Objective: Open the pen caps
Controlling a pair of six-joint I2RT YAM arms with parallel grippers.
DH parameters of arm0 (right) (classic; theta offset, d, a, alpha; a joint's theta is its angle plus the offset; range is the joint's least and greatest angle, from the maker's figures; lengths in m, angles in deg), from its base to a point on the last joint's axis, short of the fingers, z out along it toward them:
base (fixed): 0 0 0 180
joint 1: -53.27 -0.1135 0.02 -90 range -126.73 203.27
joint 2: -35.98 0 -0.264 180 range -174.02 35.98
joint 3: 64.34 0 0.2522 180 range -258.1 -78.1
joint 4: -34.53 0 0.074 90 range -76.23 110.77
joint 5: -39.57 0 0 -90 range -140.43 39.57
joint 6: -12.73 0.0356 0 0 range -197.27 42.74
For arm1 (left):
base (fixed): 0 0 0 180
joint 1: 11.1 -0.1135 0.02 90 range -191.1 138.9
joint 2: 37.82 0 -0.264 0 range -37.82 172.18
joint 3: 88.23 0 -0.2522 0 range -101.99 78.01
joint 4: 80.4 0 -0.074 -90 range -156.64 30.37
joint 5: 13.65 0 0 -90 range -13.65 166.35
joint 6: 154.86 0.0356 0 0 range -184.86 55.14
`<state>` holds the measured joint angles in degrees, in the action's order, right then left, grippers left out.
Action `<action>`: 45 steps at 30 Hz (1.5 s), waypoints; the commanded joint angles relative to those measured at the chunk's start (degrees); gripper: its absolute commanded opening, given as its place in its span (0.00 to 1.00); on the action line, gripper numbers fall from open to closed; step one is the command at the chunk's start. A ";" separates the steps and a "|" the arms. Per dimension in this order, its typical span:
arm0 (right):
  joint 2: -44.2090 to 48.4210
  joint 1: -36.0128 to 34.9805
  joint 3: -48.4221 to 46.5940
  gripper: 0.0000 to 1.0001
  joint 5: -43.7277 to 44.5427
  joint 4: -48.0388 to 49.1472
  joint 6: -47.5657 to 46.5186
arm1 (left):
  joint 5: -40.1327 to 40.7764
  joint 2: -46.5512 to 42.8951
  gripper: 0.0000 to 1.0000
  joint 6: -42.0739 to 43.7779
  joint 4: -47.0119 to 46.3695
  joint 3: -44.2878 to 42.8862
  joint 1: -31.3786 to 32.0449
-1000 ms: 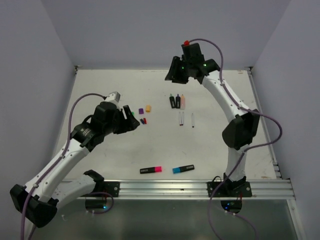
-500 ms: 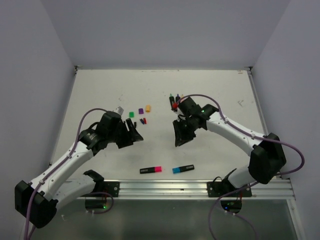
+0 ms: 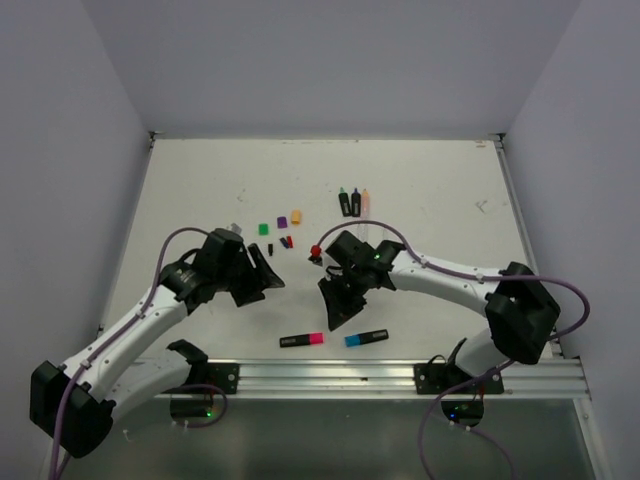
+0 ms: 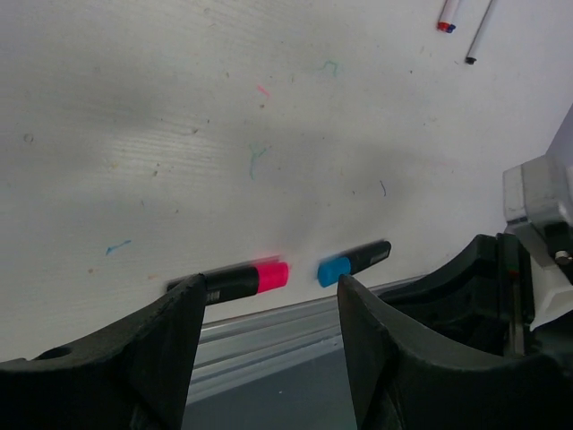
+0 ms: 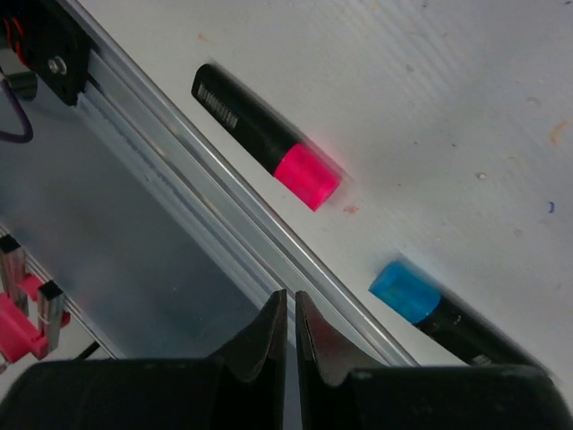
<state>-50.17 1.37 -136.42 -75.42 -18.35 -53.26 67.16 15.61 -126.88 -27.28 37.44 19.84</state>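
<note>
**Right gripper over the two capped highlighters at the near rail**

Nearest, a ribbed aluminium rail [image 3: 400,375] is running along the front of the matte white, ink-scuffed table [image 3: 200,180]. Just past it, two stubby black-barrelled highlighters [image 4: 228,282] are lying flat, end to end and slightly apart. The pink cap [image 5: 307,175] and the blue cap [image 5: 405,292] are chunky smooth plastic, and both are seated on their barrels.

The right gripper [image 5: 289,309] is being hung above them, its tapered black jaws pressed almost together with nothing between. The left gripper [image 4: 266,296] is being held to the left, its jaws spread wide and nothing gripped.

Mid-table, a green cap [image 3: 263,228], purple cap [image 3: 281,220] and orange cap [image 3: 296,215] are lying loose beside the tiny caps [image 3: 287,241]. Farther back, the far highlighters [image 3: 355,203], two black and one peach, are sitting side by side.

Against one second ago, the right arm has been swung from the back wall to the near rail, its jaws being closed on the way. The left arm has been shifted slightly nearer. Pens and caps are lying unmoved.
</note>
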 commanded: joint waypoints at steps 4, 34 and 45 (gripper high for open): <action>-5.96 -5.57 1.72 0.10 -2.61 8.95 2.00 | 1.54 -1.48 0.65 -1.26 5.56 -2.40 0.17; -25.47 -6.82 -17.69 0.01 8.82 3.53 -1.77 | -1.09 -0.25 0.65 0.49 5.73 -3.10 0.09; -21.43 0.30 -21.83 0.15 9.80 -1.13 -0.19 | -4.59 -0.17 0.61 0.84 6.17 1.02 0.17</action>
<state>-75.30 1.04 -156.66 -65.85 -16.14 -54.06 67.14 15.10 -126.80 -22.06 36.82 19.84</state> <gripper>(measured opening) 0.126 0.628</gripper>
